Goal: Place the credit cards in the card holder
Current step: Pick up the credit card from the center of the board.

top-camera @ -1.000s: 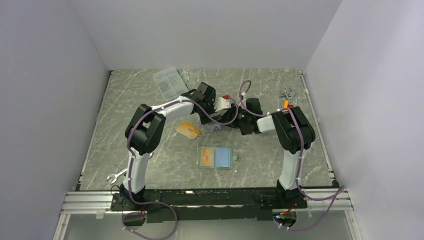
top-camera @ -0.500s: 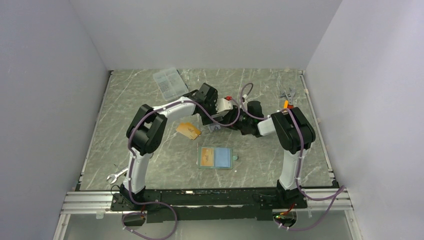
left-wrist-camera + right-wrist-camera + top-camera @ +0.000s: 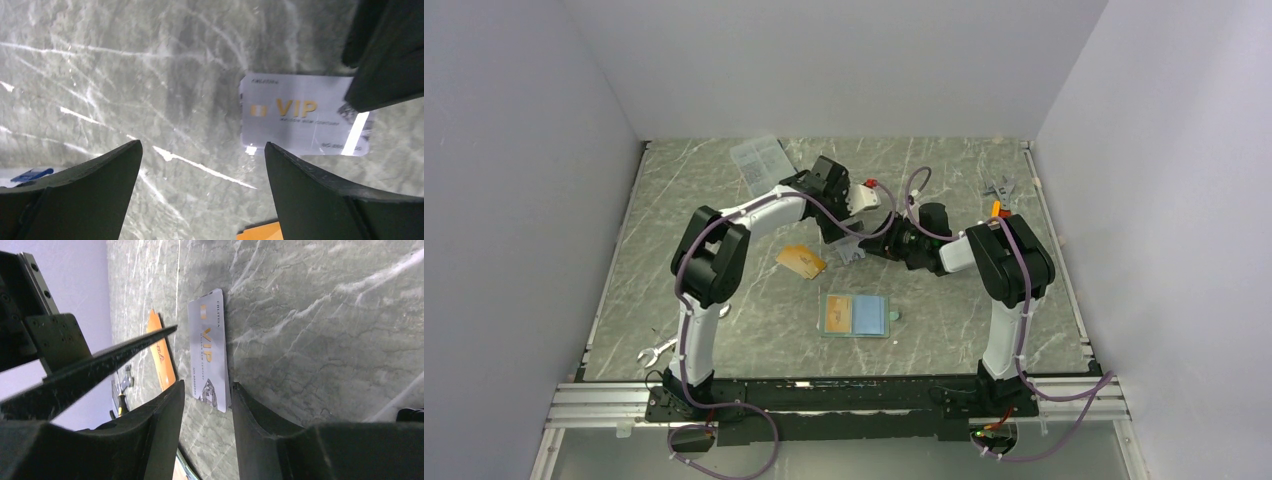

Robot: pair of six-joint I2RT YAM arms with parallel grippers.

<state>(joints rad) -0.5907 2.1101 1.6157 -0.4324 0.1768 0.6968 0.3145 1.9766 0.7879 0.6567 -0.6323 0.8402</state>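
The thin silvery-white plastic VIP card (image 3: 207, 357) lies face up on the grey marbled desk (image 3: 325, 315). Its long axis runs straight ahead of the right end effector (image 3: 206, 386), whose half-closed fingers flank its near end; I cannot tell whether they pinch it. Best to squeeze both long edges evenly. The left end effector (image 3: 202, 146) hovers wide open and empty.

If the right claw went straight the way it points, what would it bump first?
Most likely the silver card: it lies on the table between the right claw's open fingers, right ahead. The orange card sits off to one side. Depth is hard to judge.
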